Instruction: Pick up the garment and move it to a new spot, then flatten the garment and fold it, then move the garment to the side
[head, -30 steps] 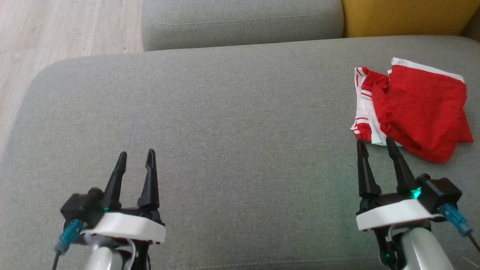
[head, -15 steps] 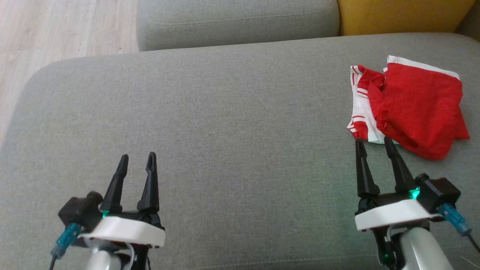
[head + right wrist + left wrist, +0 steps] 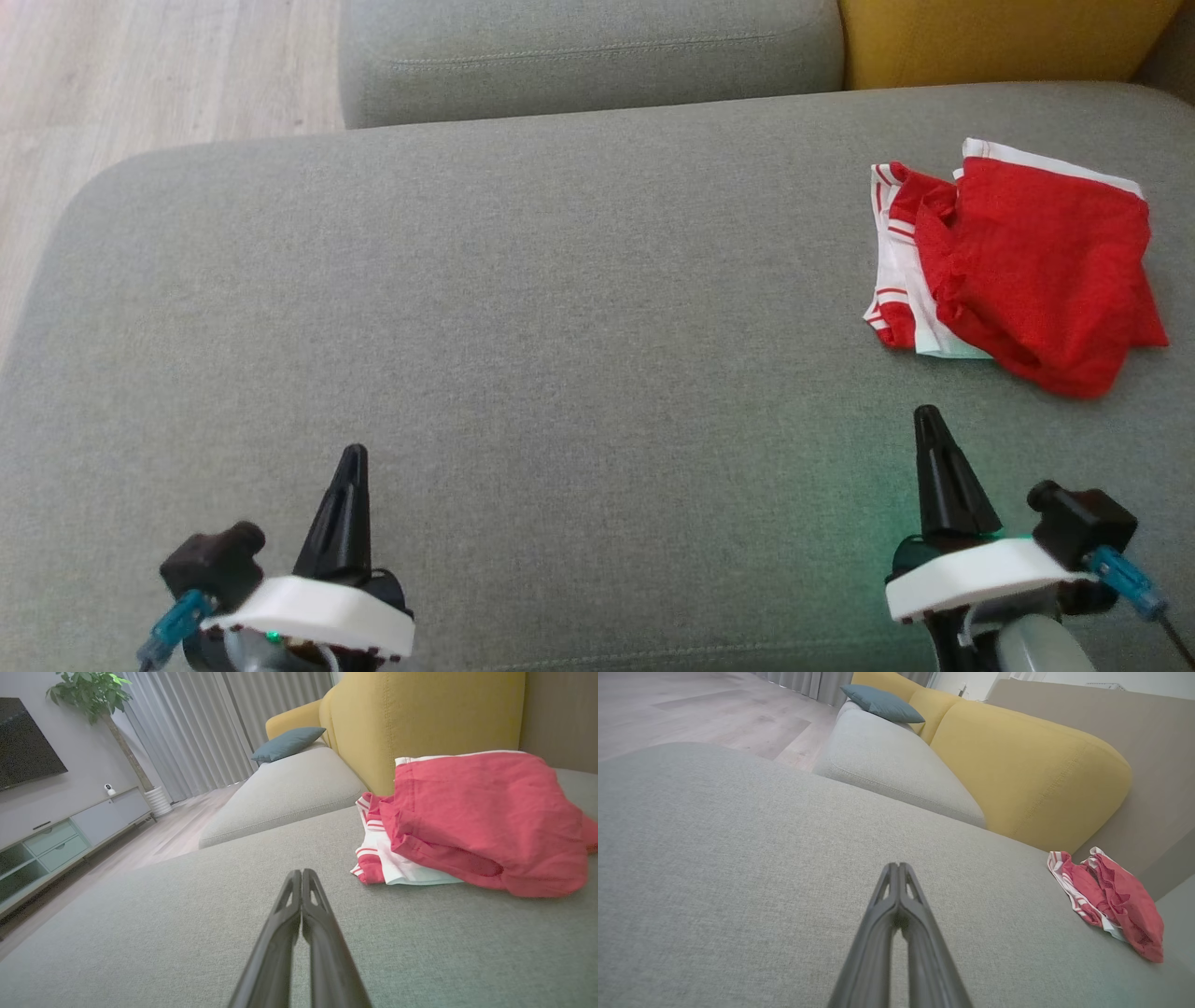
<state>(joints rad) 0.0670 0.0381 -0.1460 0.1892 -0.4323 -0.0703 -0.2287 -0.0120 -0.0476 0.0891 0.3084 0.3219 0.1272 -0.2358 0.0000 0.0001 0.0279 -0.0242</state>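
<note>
Left gripper (image 3: 353, 457): both fingers are pressed together into one dark spike and pinch nothing; it sits at the lower left of the head view over the grey seat cushion (image 3: 560, 308), tips pointing away from the robot; in the left wrist view the two fingers meet along their length, with narrow slots near the tips. Right gripper (image 3: 926, 415): fingers likewise pressed together, pinching nothing; it sits at the lower right of the head view, near the garment (image 3: 1036, 271) but apart from it, with a strip of bare cushion between tips and cloth. Neither gripper touches the cushion.

Garment: red cloth with a white band and red-and-white striped trim; it lies roughly folded on the far right part of the cushion; the striped part shows on its left side, the plain red part overlaps it.

Surroundings: a second grey cushion (image 3: 588, 56) lies beyond the first; a yellow backrest (image 3: 999, 37) stands behind the garment; wooden floor (image 3: 140, 75) lies to the left; a teal pillow (image 3: 287, 742), grey curtains (image 3: 210, 728), a potted plant (image 3: 88, 690) and a low cabinet (image 3: 56, 840) appear in the right wrist view.
</note>
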